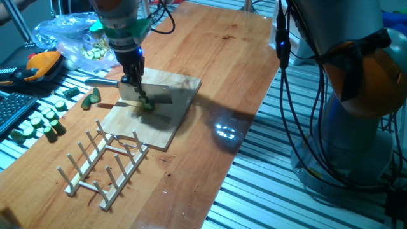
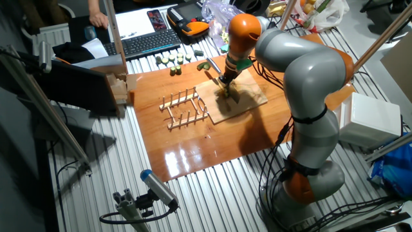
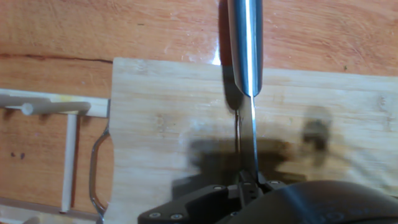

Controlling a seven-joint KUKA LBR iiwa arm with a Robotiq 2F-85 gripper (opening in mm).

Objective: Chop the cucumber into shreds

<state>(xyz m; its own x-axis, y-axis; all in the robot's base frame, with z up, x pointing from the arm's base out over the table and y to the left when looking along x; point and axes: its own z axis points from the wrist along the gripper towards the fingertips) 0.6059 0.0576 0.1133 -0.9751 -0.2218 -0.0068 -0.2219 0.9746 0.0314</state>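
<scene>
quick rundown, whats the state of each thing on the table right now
gripper: shut on the knife
knife: held edge-down at the cucumber
cucumber: green bit on the board under the blade
cutting board: flat on the table
wooden rack: lying flat, nothing in it
cucumber chunks: loose at the table edge

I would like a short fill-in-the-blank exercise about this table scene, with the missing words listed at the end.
1. The gripper holds a ____ by its blade.
2. The cucumber lies on the wooden ____, under the blade.
3. The wooden rack beside the cutting board holds ____ plates.
4. The cucumber chunks lie near the black ____ at the table's edge.

Missing words: knife; cutting board; no; keyboard
</scene>
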